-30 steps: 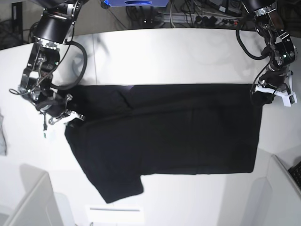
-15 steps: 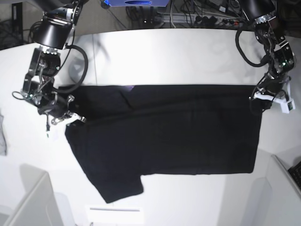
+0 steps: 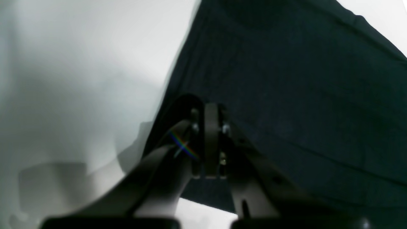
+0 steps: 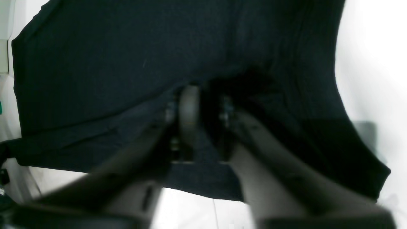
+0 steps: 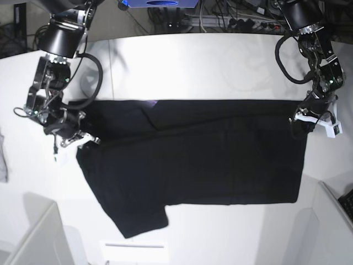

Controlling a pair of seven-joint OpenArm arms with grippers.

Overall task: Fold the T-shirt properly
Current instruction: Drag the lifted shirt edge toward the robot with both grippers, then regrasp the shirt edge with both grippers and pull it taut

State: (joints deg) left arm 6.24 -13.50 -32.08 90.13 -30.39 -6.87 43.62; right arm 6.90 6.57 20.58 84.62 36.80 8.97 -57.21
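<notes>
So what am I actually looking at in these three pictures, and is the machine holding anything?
This is a robot with two arms, each ending in a two-fingered gripper. The base picture looks down on the white table from above. The other two come from cameras on the wrists, looking along the fingers. A black T-shirt lies folded in half lengthwise on the table, one sleeve pointing toward the bottom of the base view. The right gripper is at the sleeve end, its jaws standing apart over bunched cloth. The left gripper is at the opposite corner, its jaws nearly together at the shirt's edge. Whether it pinches cloth can't be told.
</notes>
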